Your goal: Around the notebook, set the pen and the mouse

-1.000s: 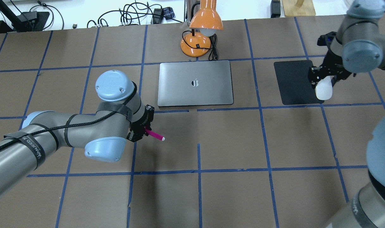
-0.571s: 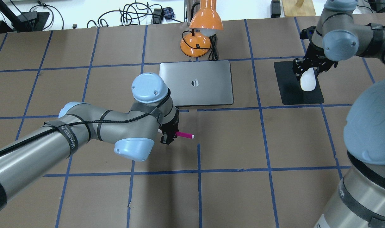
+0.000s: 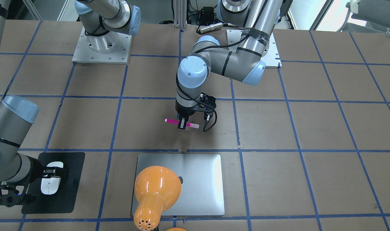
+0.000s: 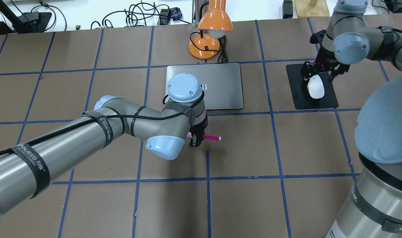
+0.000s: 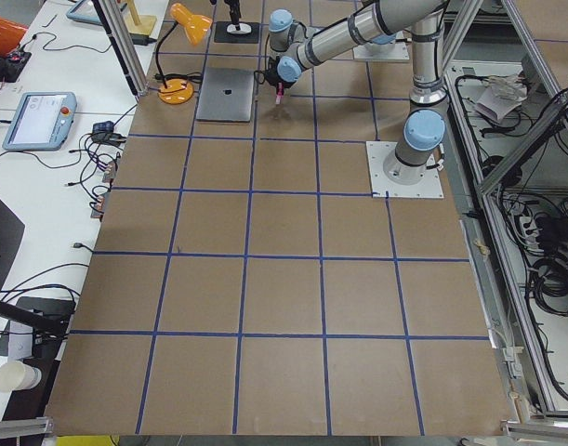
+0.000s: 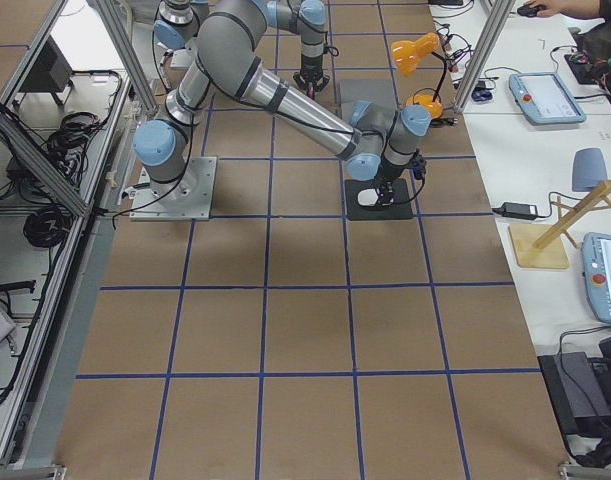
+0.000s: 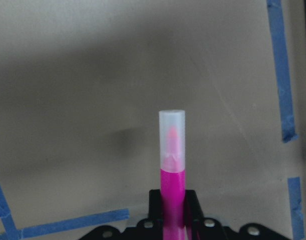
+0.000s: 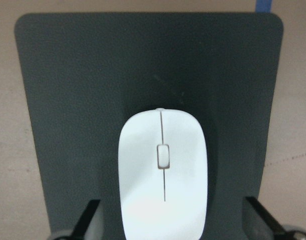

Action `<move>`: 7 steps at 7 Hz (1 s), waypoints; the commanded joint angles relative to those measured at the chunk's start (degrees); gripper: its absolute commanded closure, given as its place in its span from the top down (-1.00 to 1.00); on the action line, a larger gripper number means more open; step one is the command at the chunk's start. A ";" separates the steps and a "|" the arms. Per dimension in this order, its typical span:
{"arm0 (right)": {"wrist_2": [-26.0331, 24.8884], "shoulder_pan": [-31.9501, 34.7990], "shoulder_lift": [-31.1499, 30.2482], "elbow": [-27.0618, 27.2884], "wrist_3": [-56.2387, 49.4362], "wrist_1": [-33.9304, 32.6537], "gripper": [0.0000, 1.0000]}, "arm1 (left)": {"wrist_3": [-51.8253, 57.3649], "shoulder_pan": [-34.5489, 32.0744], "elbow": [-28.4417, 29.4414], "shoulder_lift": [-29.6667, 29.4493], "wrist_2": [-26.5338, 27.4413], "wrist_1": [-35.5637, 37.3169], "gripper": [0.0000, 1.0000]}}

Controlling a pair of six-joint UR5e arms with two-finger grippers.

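Observation:
My left gripper is shut on the magenta pen, which lies level with its pale cap pointing to the left. It hangs just above the brown table, a short way in front of the silver notebook. The left wrist view shows the pen sticking out from between the black fingers. The white mouse rests on the black mat to the notebook's right. My right gripper stands open over the mouse, its fingers well apart from the sides.
An orange desk lamp with its cord stands behind the notebook and leans over it. Blue tape lines grid the brown table. Cables and gear lie beyond the far edge.
The left arm carried the pen rightward, to in front of the notebook. The right arm brought the mouse from the mat's right edge onto the mat, and its gripper now stands open.

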 commanded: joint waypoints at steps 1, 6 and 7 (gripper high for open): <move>0.00 3.21 -4.07 -1.32 -0.01 0.26 1.00 | -0.35 -0.68 0.77 -1.83 -0.01 0.04 0.94; 0.18 16.67 -22.51 -1.60 7.86 22.07 1.00 | 52.16 2.20 4.28 10.94 6.64 -12.29 1.00; 3.40 16.60 -26.73 -1.16 9.29 24.06 1.00 | 63.95 6.48 5.94 15.86 6.67 -18.79 1.00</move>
